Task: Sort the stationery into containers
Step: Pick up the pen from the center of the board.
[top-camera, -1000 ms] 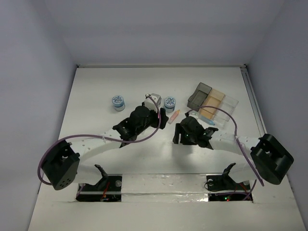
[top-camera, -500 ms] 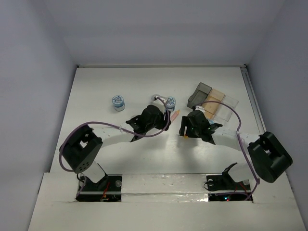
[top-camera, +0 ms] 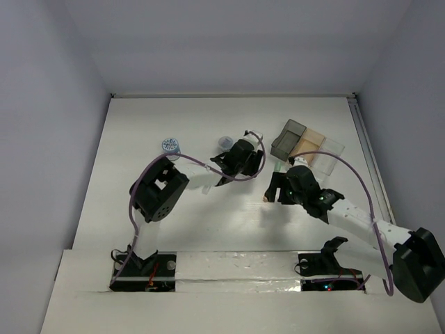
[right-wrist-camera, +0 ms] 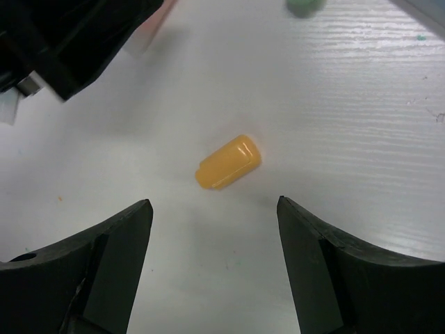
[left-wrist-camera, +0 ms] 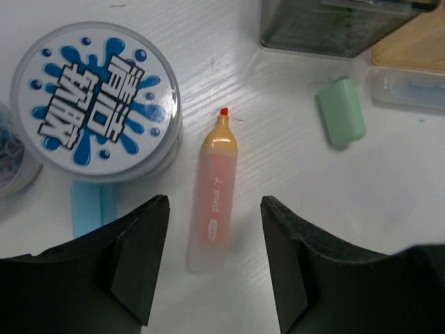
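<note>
Over the white table (top-camera: 139, 229), the left gripper (left-wrist-camera: 214, 261) hung low with its fingers (left-wrist-camera: 135, 261) apart on either side of one end of a pink-orange pen (left-wrist-camera: 212, 198). Bare table showed between each finger and the pen. The pen lay flat, its orange tip pointing toward the bins, just beside a roll (left-wrist-camera: 97, 101) with a blue-and-white splash top. A pale blue piece (left-wrist-camera: 92, 209) showed at that roll's edge, and a round tub (left-wrist-camera: 8, 163) sat touching or nearly touching the roll at the margin of the wrist view. A green cap (left-wrist-camera: 341, 111) lay close to the dark grey bin (left-wrist-camera: 334, 28) but apart from it, and a clear-blue piece (left-wrist-camera: 410, 89) lay just beside the tan bin (left-wrist-camera: 417, 45). The clear bin (top-camera: 329, 154) closed the row at the table's far right. Nearer and to the right, the right gripper (right-wrist-camera: 214, 243) hovered above an orange cap (right-wrist-camera: 228, 161) lying alone on the table, its fingers (right-wrist-camera: 115, 257) wide apart and touching nothing. A lone roll (top-camera: 170, 145) stood well to the left, just beyond the left arm's elbow.
</note>
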Tool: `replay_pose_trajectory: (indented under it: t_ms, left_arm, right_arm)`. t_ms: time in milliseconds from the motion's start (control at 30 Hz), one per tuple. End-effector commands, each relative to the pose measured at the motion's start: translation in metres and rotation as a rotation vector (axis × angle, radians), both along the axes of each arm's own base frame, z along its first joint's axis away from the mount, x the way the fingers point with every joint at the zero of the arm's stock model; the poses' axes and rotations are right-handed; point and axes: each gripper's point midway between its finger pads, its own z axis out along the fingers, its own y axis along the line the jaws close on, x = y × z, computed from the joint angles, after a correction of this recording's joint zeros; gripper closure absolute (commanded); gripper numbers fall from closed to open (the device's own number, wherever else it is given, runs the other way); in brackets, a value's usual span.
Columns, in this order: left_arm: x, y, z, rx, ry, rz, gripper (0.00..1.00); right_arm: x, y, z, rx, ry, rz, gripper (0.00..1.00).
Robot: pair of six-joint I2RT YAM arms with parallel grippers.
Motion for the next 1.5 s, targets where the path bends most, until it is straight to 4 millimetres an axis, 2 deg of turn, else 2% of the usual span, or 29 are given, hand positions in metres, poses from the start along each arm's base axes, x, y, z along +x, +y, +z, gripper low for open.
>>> replay_pose_trajectory:
  t_ms: [0,67,300,433,633,767,967,1333,1367,1400,1467]
  left_arm:
    - [0.019,-0.002,-0.001,0.065,-0.023,0.003,0.48]
    - [0.021,0.002,-0.015,0.115,-0.007,0.017,0.48]
    - [0.020,0.000,-0.033,0.152,0.022,-0.008,0.53]
    - [0.011,0.004,-0.043,0.158,0.053,-0.021,0.55]
    - [-0.001,0.021,-0.041,0.153,0.055,0.010,0.53]
    - [-0.006,0.021,-0.028,0.111,0.049,0.010,0.54]
    - [-0.013,0.021,-0.030,0.113,0.056,0.000,0.57]
    - [-0.014,0.021,-0.046,0.136,0.072,-0.011,0.78]
    - [-0.014,0.022,-0.047,0.137,0.072,-0.008,0.82]
    - [-0.012,0.023,-0.044,0.137,0.063,0.004,0.93]
    - [-0.014,0.023,-0.039,0.129,0.048,0.014,1.00]
  right_arm:
    - [-0.013,-0.002,0.002,0.018,0.012,0.038,0.22]
    - [-0.017,-0.004,0.003,0.016,0.014,0.042,0.22]
    - [-0.017,-0.002,0.009,0.034,-0.003,0.054,0.22]
    - [-0.015,-0.001,0.008,0.034,-0.001,0.051,0.22]
    - [-0.015,-0.001,0.006,0.028,0.001,0.051,0.22]
    - [-0.014,-0.001,0.006,0.024,0.002,0.051,0.22]
    - [-0.012,-0.003,0.008,0.016,-0.007,0.045,0.22]
    - [-0.007,0.004,0.003,0.023,0.005,0.050,0.22]
    - [-0.004,0.006,0.004,0.029,-0.002,0.051,0.21]
    - [-0.003,0.007,0.001,0.025,0.010,0.050,0.21]
    - [0.002,0.010,0.001,0.028,0.006,0.043,0.19]
